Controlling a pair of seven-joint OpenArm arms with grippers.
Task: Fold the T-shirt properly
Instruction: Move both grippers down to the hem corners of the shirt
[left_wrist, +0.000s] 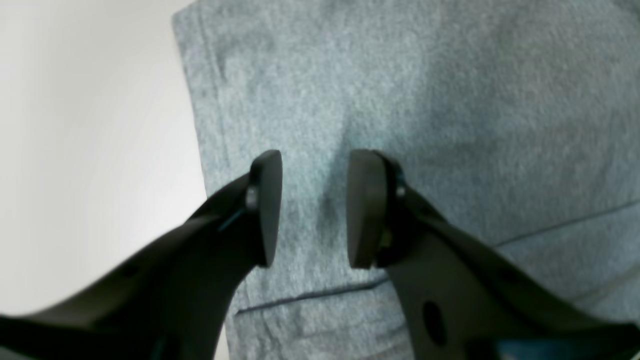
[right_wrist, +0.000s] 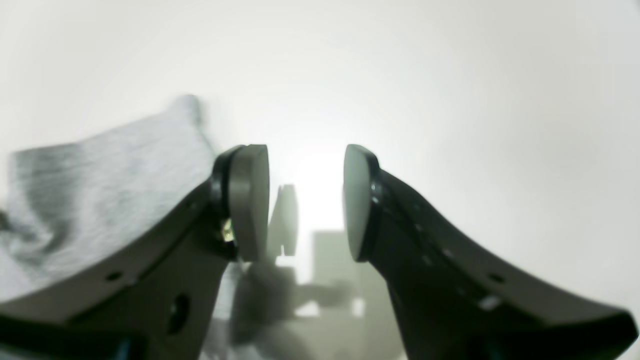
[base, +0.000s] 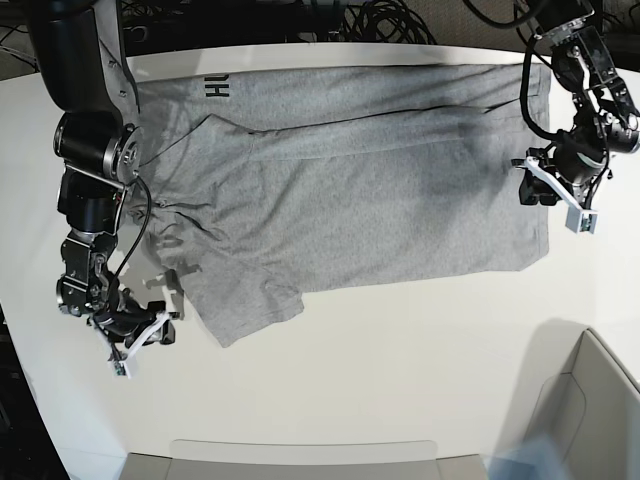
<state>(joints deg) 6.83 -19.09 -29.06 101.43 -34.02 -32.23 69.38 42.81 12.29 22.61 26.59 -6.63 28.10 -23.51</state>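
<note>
I counted one T-shirt (base: 350, 180), two arms, and one white bench (base: 400, 370) under them. The heather-grey shirt lay spread across the far half of the bench, a fold running through its upper part and black lettering (base: 217, 89) showing at its top-left corner in the base view. One sleeve pointed toward the near-left, its tip just beside the right end effector (right_wrist: 306, 202). The hem edge ran close to the left end effector (left_wrist: 314, 207). Bare bench stretched wide along the near side. A pale bin corner (base: 590, 400) sat at the near right.

The right arm hung down over the bench's left edge, its end effector low over bare surface, jaws parted with nothing between them. The left arm reached in from the far right, its end effector poised over the fabric near the hem, jaws apart and pinching no cloth.
</note>
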